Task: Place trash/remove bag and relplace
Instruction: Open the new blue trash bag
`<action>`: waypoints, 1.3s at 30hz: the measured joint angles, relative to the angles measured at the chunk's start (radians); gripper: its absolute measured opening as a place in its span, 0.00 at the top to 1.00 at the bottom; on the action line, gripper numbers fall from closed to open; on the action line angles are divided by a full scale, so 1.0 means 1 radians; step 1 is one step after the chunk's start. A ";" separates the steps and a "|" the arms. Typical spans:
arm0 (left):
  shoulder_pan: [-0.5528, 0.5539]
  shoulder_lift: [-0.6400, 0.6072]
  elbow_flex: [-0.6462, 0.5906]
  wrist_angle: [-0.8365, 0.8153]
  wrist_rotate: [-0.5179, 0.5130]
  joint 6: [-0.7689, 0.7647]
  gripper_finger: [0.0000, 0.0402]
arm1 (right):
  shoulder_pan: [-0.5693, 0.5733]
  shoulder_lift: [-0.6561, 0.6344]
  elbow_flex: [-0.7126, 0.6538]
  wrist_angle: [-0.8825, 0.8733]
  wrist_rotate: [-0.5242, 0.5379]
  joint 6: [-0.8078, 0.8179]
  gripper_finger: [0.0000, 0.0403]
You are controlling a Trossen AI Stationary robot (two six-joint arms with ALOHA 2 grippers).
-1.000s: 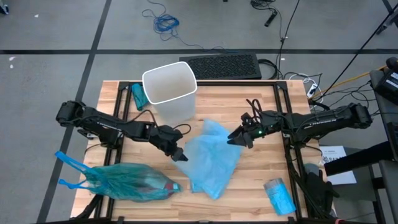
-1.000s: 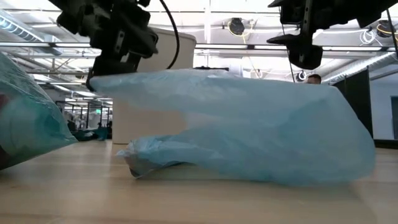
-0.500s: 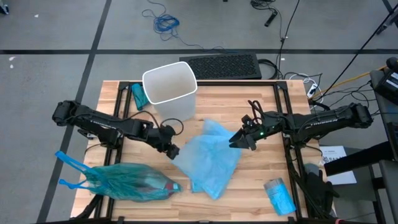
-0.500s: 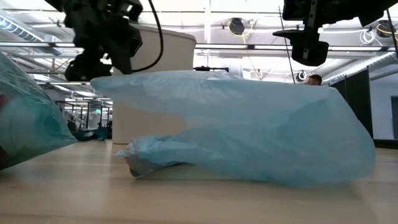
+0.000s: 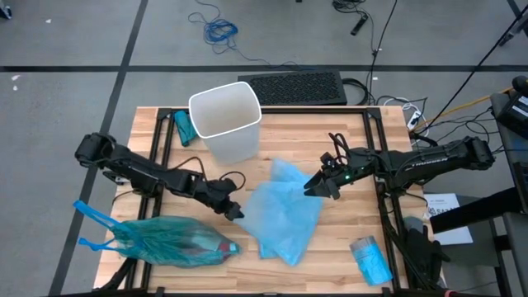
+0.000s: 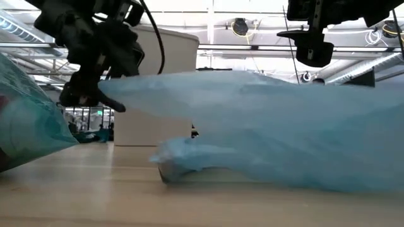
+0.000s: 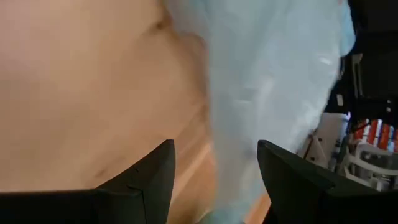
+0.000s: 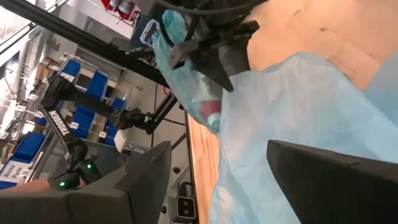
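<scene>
Pale blue empty bag (image 5: 282,216) mid-table; my left gripper (image 5: 233,212) at its left edge, right gripper (image 5: 314,186) at upper right edge, both spread. Trash inside tied bag (image 5: 169,242) near front-left table edge (image 5: 115,268); I see bare wood between.

Robotics lab, wooden workbench (image 5: 346,223) on a metal frame, floor cables (image 5: 216,25), blue storage bins (image 8: 81,115)
</scene>
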 joint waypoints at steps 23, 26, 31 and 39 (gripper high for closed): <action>-0.016 -0.045 0.476 -0.030 -0.072 0.317 1.00 | 0.001 -0.126 0.002 0.079 -0.007 0.036 0.36; -0.015 -0.099 0.656 -0.332 -0.071 0.401 1.00 | -0.007 -0.181 0.002 0.050 -0.004 0.030 0.36; -0.010 -0.124 0.994 -0.729 -0.110 0.506 1.00 | -0.013 -0.233 0.002 -0.007 -0.002 0.026 0.36; -0.010 -0.101 1.379 -1.050 -0.160 0.530 1.00 | -0.008 -0.245 0.002 -0.042 -0.004 0.036 0.36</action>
